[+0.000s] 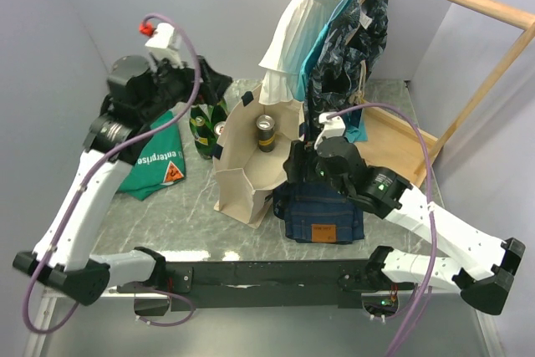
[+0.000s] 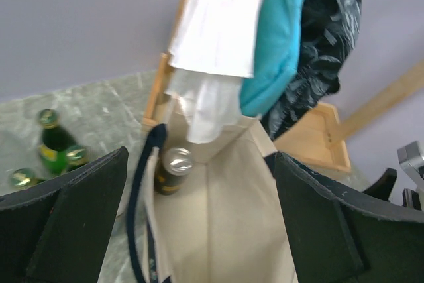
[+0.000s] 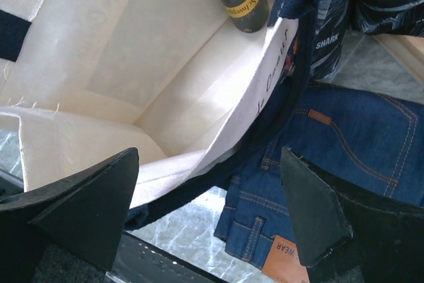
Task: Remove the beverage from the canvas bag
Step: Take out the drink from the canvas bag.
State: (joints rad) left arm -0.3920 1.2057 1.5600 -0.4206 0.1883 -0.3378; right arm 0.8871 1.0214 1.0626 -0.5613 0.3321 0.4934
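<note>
Top view: the right gripper (image 1: 294, 165) hangs at the 3 o'clock rim of the canvas bag (image 1: 242, 181), a boxy cream-beige tote with dark navy handles that stands open on the marble table (image 1: 389, 108). The left gripper (image 1: 205, 85) hovers at the bag's 10 o'clock. One upright can (image 1: 266, 133) stands inside, at the 12 o'clock end.

Left wrist view: jaws spread wide and empty over the bag's open mouth, with green bottles (image 2: 56, 147) outside at 9 o'clock.

Right wrist view: jaws wide, holding nothing, the bag's wall between them. The dark, yellow-banded can is at 12 o'clock and folded jeans (image 3: 344, 144) at 4 o'clock.
</note>
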